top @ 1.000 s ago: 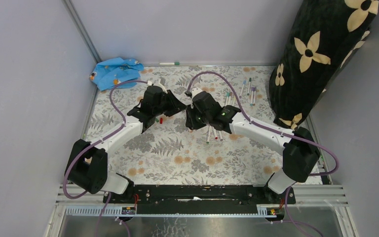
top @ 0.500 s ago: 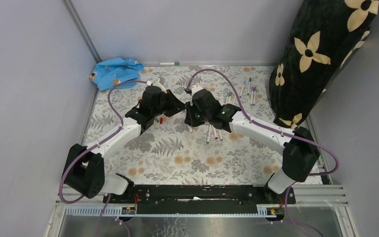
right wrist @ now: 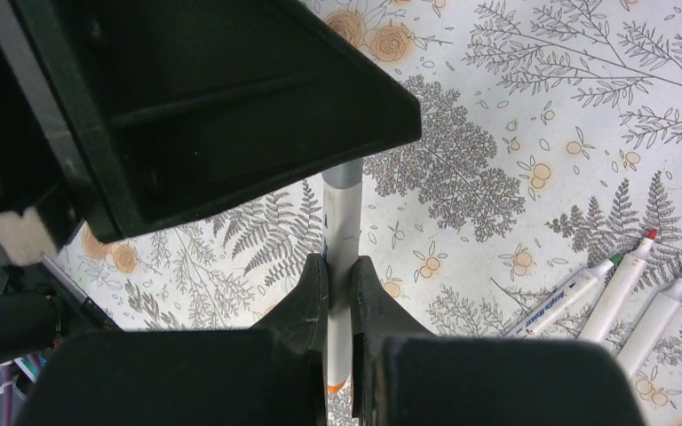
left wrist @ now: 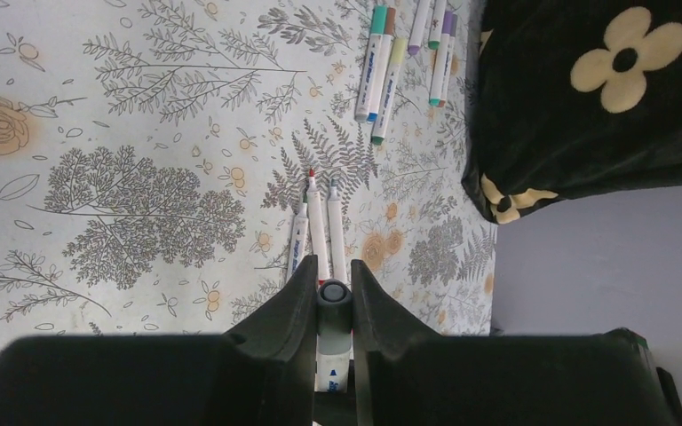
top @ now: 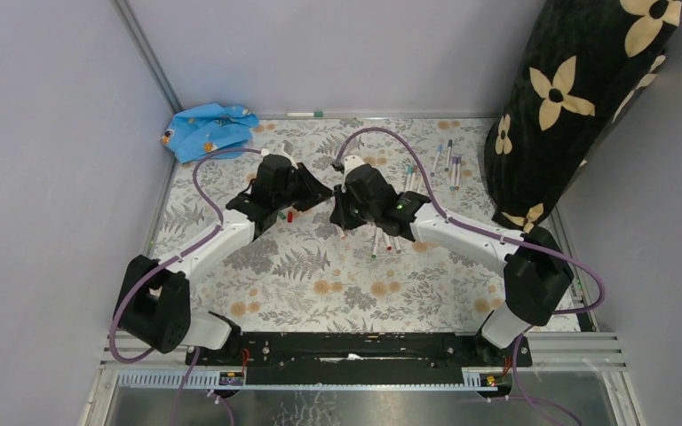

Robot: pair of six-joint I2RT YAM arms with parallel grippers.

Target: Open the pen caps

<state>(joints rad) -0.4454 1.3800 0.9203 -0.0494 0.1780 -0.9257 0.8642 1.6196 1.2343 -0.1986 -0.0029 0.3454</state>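
Both grippers hold one white-barrelled pen [right wrist: 344,217] between them above the mat. My left gripper [left wrist: 334,277] is shut on its dark grey cap [left wrist: 335,295], seen end-on between the fingers. My right gripper [right wrist: 338,268] is shut on the white barrel, with an orange end [right wrist: 337,384] showing below the fingers. In the top view the left gripper [top: 318,190] and the right gripper [top: 341,201] meet tip to tip. Three uncapped pens [left wrist: 318,232] lie side by side on the mat and also show in the right wrist view [right wrist: 623,282]. A red cap [top: 289,216] lies under the left arm.
Several capped pens [left wrist: 384,62] lie at the back right, next to a black flowered cushion [top: 577,98]. A blue cloth [top: 206,130] is bunched in the back left corner. One more pen [top: 305,114] lies along the far wall. Purple cables loop over both arms.
Both arms have shifted only slightly, the left wrist a little to the front and left. Both grippers stay closed on the same pen.
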